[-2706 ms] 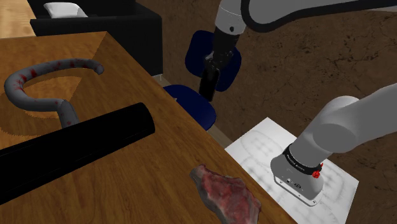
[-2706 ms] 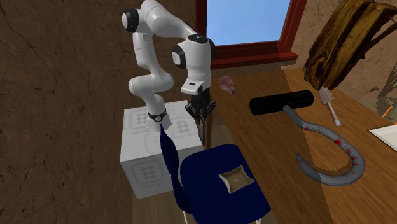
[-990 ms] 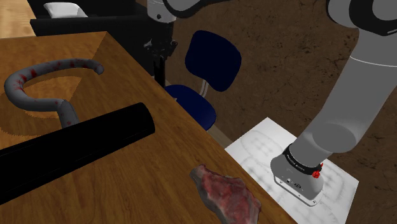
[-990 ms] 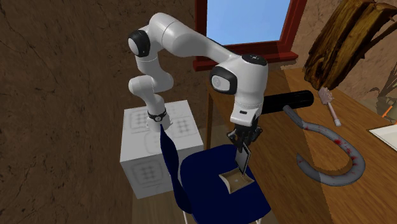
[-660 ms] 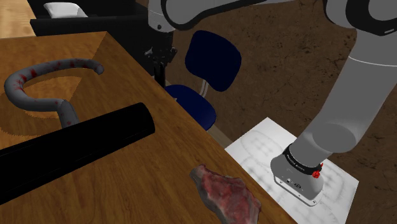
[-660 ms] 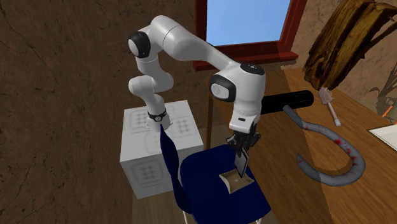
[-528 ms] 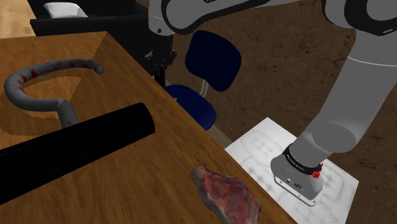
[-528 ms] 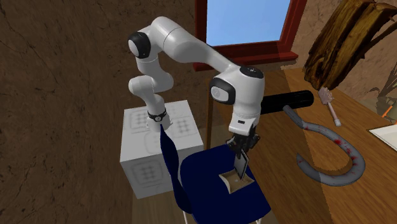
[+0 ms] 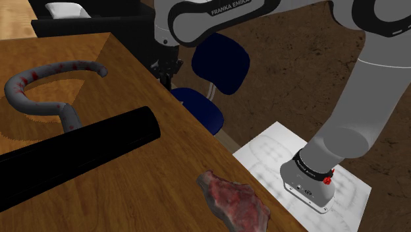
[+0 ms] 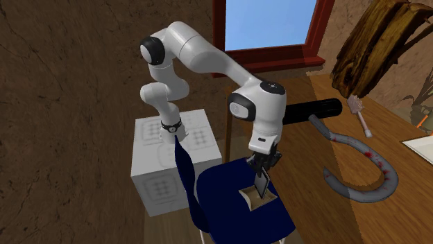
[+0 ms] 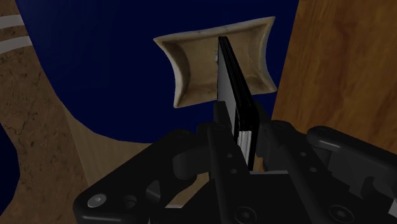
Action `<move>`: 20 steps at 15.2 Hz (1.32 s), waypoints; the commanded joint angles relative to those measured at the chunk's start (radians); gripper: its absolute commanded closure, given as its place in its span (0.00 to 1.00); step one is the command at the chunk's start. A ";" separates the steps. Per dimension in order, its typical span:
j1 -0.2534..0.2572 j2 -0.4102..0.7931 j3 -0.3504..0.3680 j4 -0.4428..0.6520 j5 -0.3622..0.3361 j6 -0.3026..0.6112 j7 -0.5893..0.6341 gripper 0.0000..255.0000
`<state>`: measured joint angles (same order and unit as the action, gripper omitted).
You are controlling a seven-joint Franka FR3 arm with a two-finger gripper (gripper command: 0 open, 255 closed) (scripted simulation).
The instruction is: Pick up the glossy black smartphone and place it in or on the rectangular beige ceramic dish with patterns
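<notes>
Above the dish [image 11: 191, 70], which sits on the seat of a blue chair [image 10: 222, 208], the end effector [image 10: 262, 168] hangs with its fingers closed on the upper end of the smartphone [image 11: 232, 83]. The phone is held on edge, a thin black slab with glossy faces. Its lower end reaches down into the hollow of the dish; whether it touches the dish floor I cannot tell. The dish is beige with raised, flared corners, and the edge of the wooden bench [image 11: 343, 63] runs just beside it.

By its look the phone is stiff and fairly light, so it should not bend or sag in the grip. Its faces are smooth and likely slippery. The fingers appear to press on those two flat faces, which is the sensible place to hold it, though a grip near one end leaves the long free part prone to swing. Both the phone and the dish could chip, so a low, gentle release seems wise. Let go upright, the phone would probably topple against a dish wall.
</notes>
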<state>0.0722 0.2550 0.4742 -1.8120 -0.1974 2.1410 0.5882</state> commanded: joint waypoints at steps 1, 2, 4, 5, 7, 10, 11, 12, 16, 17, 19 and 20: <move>0.000 0.001 0.000 0.000 0.000 0.001 0.000 1.00; 0.000 0.001 0.000 0.000 0.000 0.001 0.000 1.00; 0.000 0.001 0.000 0.000 0.000 0.001 0.000 1.00; 0.000 0.001 0.000 0.000 0.000 0.001 0.000 0.00; 0.001 0.001 0.000 0.001 -0.001 0.000 0.001 0.00; -0.002 0.001 0.002 0.000 -0.001 0.001 0.001 0.00; -0.006 -0.015 0.007 0.014 0.009 -0.027 -0.006 0.00; -0.008 -0.029 0.011 0.029 0.018 -0.055 -0.012 0.00; -0.011 -0.053 0.016 0.060 0.034 -0.106 -0.022 0.00; -0.011 -0.053 0.016 0.060 0.034 -0.106 -0.022 0.00; -0.011 -0.053 0.016 0.060 0.034 -0.106 -0.022 0.00; -0.011 -0.053 0.016 0.060 0.034 -0.106 -0.022 0.00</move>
<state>0.0616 0.2027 0.4899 -1.7515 -0.1642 2.0352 0.5668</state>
